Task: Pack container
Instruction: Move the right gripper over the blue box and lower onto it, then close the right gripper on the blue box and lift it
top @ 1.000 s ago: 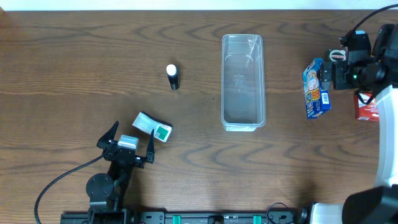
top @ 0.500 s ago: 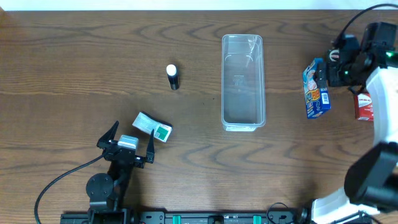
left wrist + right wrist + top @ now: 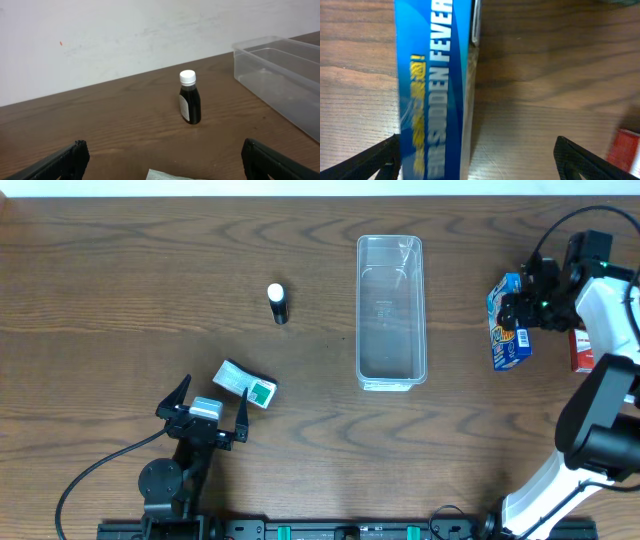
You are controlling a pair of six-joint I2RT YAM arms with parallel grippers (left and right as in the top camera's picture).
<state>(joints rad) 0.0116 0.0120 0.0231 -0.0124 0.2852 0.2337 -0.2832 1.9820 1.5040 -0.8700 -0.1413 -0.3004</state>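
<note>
Note container (image 3: 390, 315) standing empty right of table centre, well apart from both arms. Expect light, stiff, slick plastic, walls likely flexing; pinch 1 long wall at the rim. Record left gripper (image 3: 213, 390) spread, holding nothing; right gripper (image 3: 476, 155) spread astride blue box (image 3: 508, 325), not pinching.

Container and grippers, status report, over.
Left gripper open, holding nothing. Right gripper open, blue box between its fingers. Container empty, upright. Nothing in the way.
</note>
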